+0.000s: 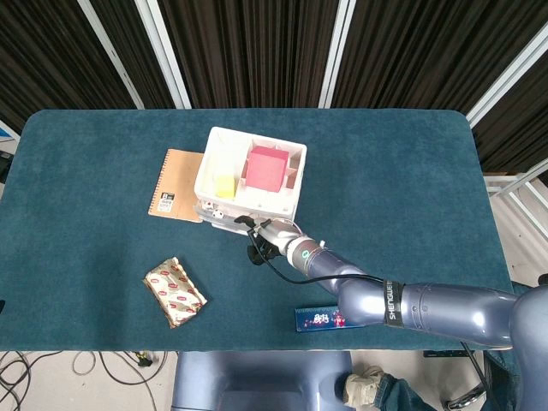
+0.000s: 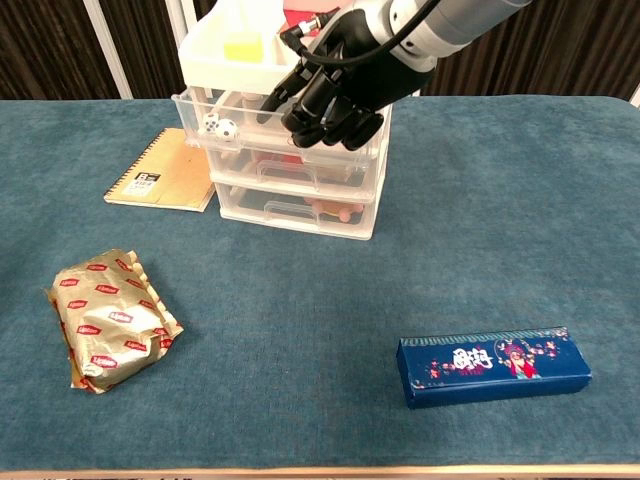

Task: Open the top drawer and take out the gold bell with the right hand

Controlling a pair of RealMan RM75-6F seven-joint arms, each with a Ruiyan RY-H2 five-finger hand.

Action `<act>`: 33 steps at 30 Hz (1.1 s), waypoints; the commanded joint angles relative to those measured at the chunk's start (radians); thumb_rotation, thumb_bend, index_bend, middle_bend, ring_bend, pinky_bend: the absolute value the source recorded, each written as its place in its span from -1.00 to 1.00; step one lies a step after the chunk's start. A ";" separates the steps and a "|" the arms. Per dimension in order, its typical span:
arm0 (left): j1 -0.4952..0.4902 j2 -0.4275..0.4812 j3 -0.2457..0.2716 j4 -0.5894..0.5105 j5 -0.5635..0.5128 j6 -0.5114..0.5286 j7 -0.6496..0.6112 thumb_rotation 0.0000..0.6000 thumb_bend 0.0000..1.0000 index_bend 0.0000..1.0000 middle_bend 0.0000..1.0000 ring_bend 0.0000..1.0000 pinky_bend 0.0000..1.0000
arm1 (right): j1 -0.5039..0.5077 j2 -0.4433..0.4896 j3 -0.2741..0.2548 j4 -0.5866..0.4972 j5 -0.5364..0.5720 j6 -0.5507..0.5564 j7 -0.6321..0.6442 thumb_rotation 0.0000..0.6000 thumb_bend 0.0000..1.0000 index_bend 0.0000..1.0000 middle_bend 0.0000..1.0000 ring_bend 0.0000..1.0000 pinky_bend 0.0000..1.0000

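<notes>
A clear three-drawer unit stands at the table's middle back; a white tray on top of it holds a pink box and a yellow piece. My right hand grips the front of the top drawer with curled fingers. That drawer juts a little out of the unit. A white die and a small spotted ball show at its left end. The hand hides the drawer's middle, and no gold bell is plainly seen. My left hand shows in neither view.
A tan spiral notebook lies left of the unit. A gold foil packet sits front left. A long blue box lies front right, close to the table edge.
</notes>
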 commanded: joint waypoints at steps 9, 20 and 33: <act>0.000 0.001 -0.002 0.000 -0.002 0.002 -0.002 1.00 -0.49 -0.76 -1.00 -0.98 -1.00 | 0.001 0.008 -0.006 0.005 -0.029 -0.023 0.045 1.00 0.42 -0.76 0.62 0.84 0.89; 0.000 0.001 -0.001 -0.002 -0.002 0.002 0.001 1.00 -0.49 -0.76 -1.00 -0.98 -1.00 | -0.009 0.031 -0.010 0.001 -0.077 -0.068 0.087 1.00 0.42 -0.75 0.62 0.84 0.89; 0.000 0.001 -0.003 -0.003 -0.006 0.002 0.003 1.00 -0.49 -0.76 -1.00 -0.98 -1.00 | -0.036 0.043 0.010 -0.004 -0.162 -0.099 0.139 1.00 0.42 -0.69 0.62 0.84 0.89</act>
